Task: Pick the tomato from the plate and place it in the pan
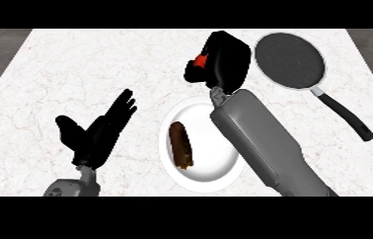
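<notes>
Counter (94, 60) of pale veined marble carries every item and extends past both side edges of the head view, with a darker floor strip showing only at the far corners. White plate (218, 174) lies near the middle toward the near edge, partly covered by the right forearm (266, 144), which crosses its right rim on a diagonal; this crossing follows from the reach toward the far middle. Black pan (290, 61) sits at the far right, its round bowl apart from the plate and its handle (342, 115) running toward the near right. Right robot hand (218, 62) hangs beyond the plate's far rim, just left of the pan, its fingers curled round the tomato (199, 60), of which only a small red patch shows; the tomato is thus off the plate and not yet over the pan. Left robot hand (98, 129) rests at the view's left with fingers spread and straight, holding nothing, well apart from the plate. A brown elongated item (180, 145) remains on the plate. By judgement, the transfer step is in hand: a short rightward path to the pan appears free of obstacles, with the pan's raised rim the only edge to clear, and the handle lies away from that path.
</notes>
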`<state>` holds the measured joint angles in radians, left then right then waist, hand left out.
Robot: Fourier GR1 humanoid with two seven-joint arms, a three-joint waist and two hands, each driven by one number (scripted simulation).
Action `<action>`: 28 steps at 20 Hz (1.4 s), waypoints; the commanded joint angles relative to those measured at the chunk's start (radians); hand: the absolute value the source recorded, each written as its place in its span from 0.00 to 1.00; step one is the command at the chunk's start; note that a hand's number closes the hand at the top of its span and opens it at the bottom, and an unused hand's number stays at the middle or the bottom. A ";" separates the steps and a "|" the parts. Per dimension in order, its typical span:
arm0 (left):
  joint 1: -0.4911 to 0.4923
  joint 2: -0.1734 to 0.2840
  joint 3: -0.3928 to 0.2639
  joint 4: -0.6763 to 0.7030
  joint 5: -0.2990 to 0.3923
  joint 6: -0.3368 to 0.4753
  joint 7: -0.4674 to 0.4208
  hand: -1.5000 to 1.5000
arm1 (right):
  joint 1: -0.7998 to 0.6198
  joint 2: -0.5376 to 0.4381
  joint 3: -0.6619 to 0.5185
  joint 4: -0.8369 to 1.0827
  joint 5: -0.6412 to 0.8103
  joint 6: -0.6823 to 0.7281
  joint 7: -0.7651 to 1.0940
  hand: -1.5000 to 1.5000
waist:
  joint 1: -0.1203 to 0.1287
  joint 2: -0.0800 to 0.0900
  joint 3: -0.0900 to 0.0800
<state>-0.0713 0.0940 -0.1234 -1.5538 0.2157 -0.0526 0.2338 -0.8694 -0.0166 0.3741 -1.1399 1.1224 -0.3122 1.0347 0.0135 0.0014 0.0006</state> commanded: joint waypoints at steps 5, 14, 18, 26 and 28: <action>-0.004 0.018 0.041 0.005 0.024 -0.022 -0.005 0.50 | 0.061 -0.034 -0.196 0.105 -0.064 -0.276 -0.150 1.00 | -0.002 0.004 0.000; -0.068 -0.012 0.019 0.034 -0.007 -0.005 0.023 0.50 | -0.026 -0.137 -0.318 0.501 -0.009 -0.469 -0.326 1.00 | 0.011 0.011 0.000; -0.020 -0.017 0.001 -0.017 -0.009 -0.004 0.034 0.50 | 0.001 -0.221 -0.381 0.541 -0.011 -0.585 -0.368 1.00 | 0.011 0.010 0.000; -0.037 -0.033 -0.009 0.004 -0.019 -0.008 0.016 0.50 | -0.025 -0.305 -0.529 0.749 -0.128 -0.768 -0.578 1.00 | 0.043 0.024 0.003; -0.008 -0.028 -0.022 -0.018 -0.013 -0.035 -0.005 0.50 | -0.072 -0.372 -0.569 0.765 -0.176 -0.700 -0.628 1.00 | 0.056 0.027 0.004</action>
<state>-0.0974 0.0734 -0.1240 -1.5565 0.2075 -0.0732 0.2440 -0.9023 -0.3291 -0.1333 -0.4418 1.0053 -0.9773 0.4743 0.0525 0.0240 0.0034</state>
